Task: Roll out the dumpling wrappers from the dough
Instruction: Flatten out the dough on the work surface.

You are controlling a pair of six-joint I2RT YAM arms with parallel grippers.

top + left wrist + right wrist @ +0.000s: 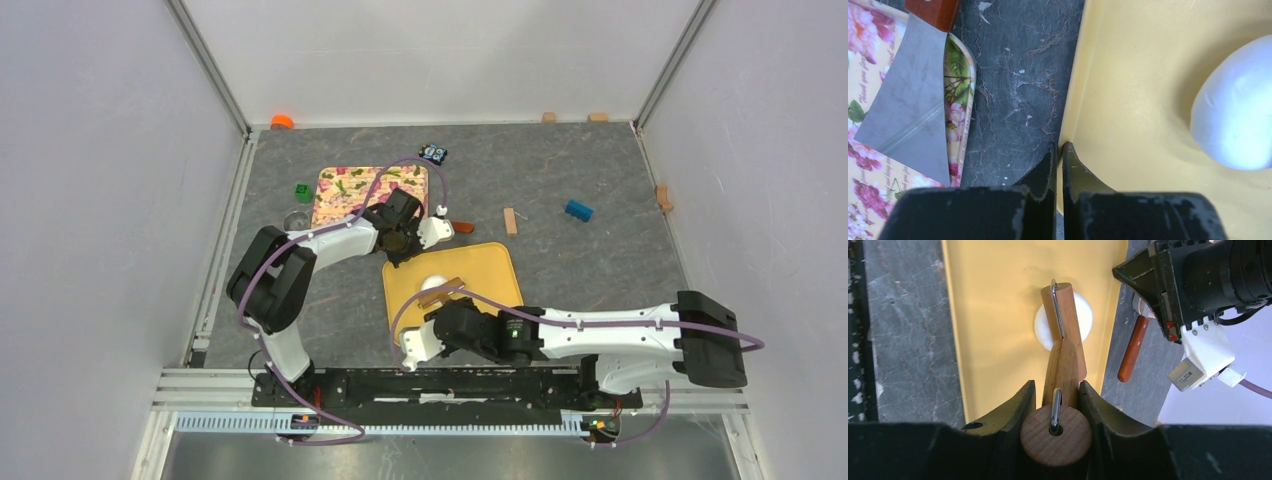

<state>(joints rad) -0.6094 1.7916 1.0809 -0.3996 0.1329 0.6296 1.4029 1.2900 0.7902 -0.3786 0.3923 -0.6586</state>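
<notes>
The dough [434, 283] is a smooth white lump on the yellow board [490, 270]; the left wrist view shows it as a thick rounded mass [1238, 105]. A wooden roller [1063, 315] lies across the dough [1083, 320], and my right gripper [1055, 387] is shut on the roller's handle, at the board's near side [440, 315]. My left gripper [1058, 155] is shut, its fingers astride the yellow board's [1128, 75] far rim near the left corner [400, 240]. No dumpling wrappers are in view.
A metal scraper [908, 110] with a red-brown handle [1133, 350] lies on the floral board [345, 195]. A clear cup [296, 220], green block [302, 190], wooden block [510, 220] and blue block [578, 210] sit on the grey table.
</notes>
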